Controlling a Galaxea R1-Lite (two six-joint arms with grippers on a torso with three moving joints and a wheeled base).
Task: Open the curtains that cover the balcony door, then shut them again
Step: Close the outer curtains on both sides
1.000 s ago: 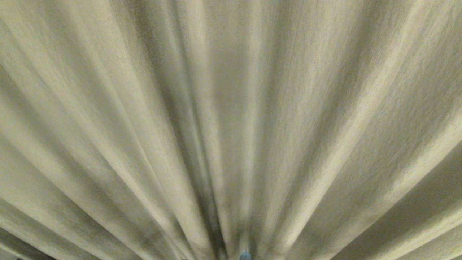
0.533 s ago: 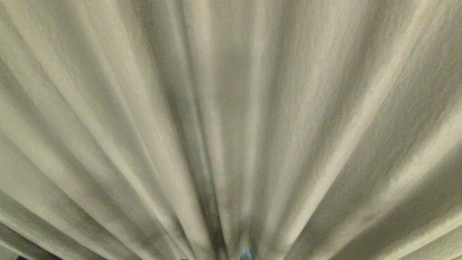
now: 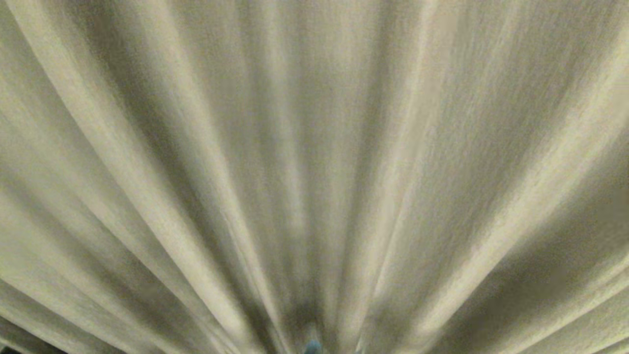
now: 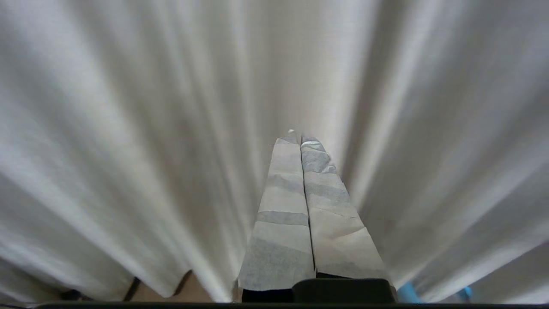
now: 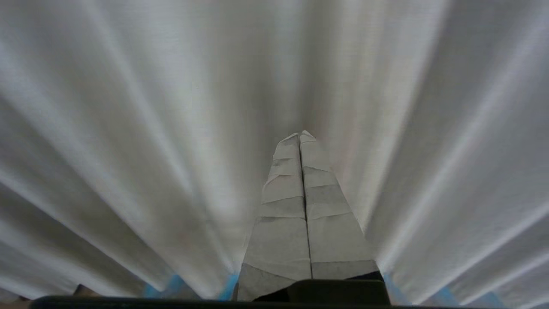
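Pleated beige cloth from edge to edge in the head view: the curtains (image 3: 314,162), hanging shut and filling the whole frame, folds fanning out from the bottom centre toward the upper left and upper right corners. No glass or door frame visible anywhere behind the cloth. Far lower left corner: a thin dark sliver under the hem. Bottom centre: a small blue spot (image 3: 312,347) where the folds meet, too blurred to identify. No arm visible in this view.

In the left wrist view, paler grey-white folds of the same cloth across the frame. Lower left: the hem lifting off a strip of tan floor (image 4: 171,292), with dark shapes beside it, unclear. Centre: the left gripper (image 4: 300,139), two fingers (image 4: 281,214) wrapped in pale tape, pressed flat together with only a thin seam between them, nothing pinched, tips pointing at the cloth in the middle of the frame; touching or just short of it, cannot tell. Lower right: bits of blue (image 4: 409,294) along the bottom edge.

In the right wrist view, more of the pleats, wider on the left and right sides. Bottom left of centre: patches of blue tape (image 5: 173,286) showing below the hem. Centre: the right gripper (image 5: 302,136), taped fingers (image 5: 330,240) likewise pressed together, empty, tips close against the cloth. Lower right: further blue patches at the edge.
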